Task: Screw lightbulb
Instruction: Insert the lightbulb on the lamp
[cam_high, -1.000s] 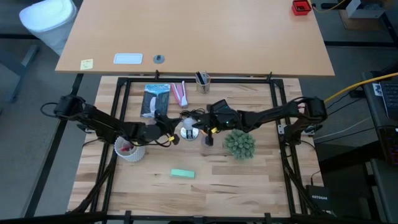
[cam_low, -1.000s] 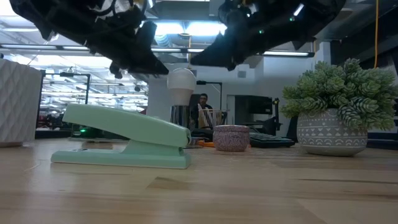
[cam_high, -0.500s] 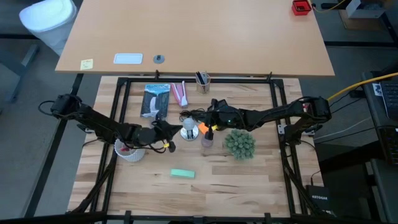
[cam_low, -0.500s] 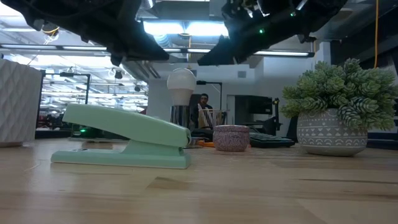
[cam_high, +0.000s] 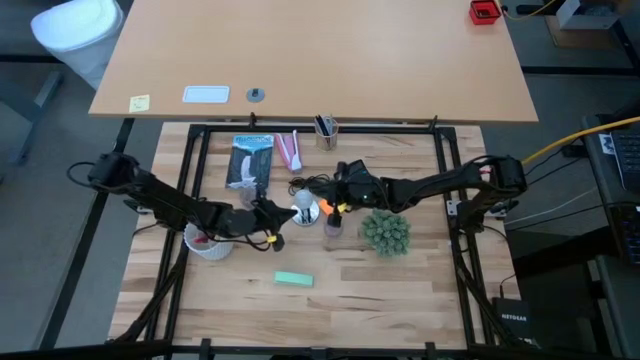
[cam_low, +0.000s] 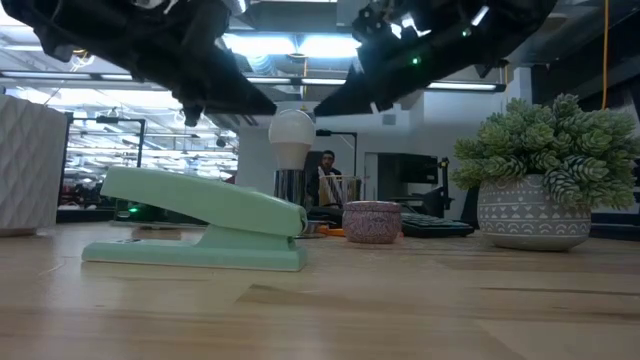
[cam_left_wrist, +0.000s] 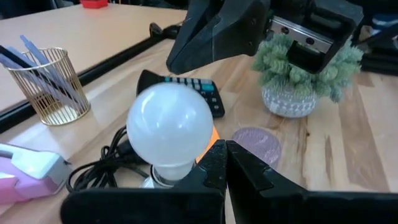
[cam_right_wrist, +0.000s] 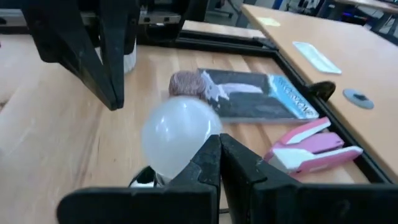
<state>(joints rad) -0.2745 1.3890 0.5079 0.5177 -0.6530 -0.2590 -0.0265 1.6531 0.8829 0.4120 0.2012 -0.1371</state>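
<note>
The lightbulb (cam_high: 303, 203), frosted white, stands upright mid-table with its screw base (cam_left_wrist: 158, 177) down in a holder with a black cord (cam_left_wrist: 102, 168). My left gripper (cam_high: 272, 214) is shut, its tip just left of the bulb's top (cam_low: 291, 125). My right gripper (cam_high: 326, 206) is shut too, its tip just right of the bulb's top. In the low view both tips slant down toward the dome from opposite sides. The left wrist view has the bulb (cam_left_wrist: 169, 127) beside my shut fingers (cam_left_wrist: 214, 165). The right wrist view has it (cam_right_wrist: 177, 137) behind my shut fingers (cam_right_wrist: 208, 165). My left gripper's shut tip stands close beside the bulb's dome (cam_left_wrist: 202, 140), slanting down from the table's left; I cannot tell whether it touches. My right gripper's shut tip lies against the edge of the dome (cam_right_wrist: 199, 146) from the table's right; whether it touches, I cannot tell.
A potted plant (cam_high: 385, 232) and a purple lump (cam_high: 332, 228) sit right of the bulb, a black calculator (cam_left_wrist: 186, 87) behind it. A white cup (cam_high: 208, 240) stands under the left arm. A mint stapler (cam_high: 293, 280) lies nearer; a pink stapler (cam_high: 288, 150) and pen holder (cam_high: 326, 128) are farther.
Both shut grippers have turned at the wrist beside the bulb's top. The left tip rose, then came down again toward the dome. The right tip dipped slightly. The bulb has stayed upright in its place.
</note>
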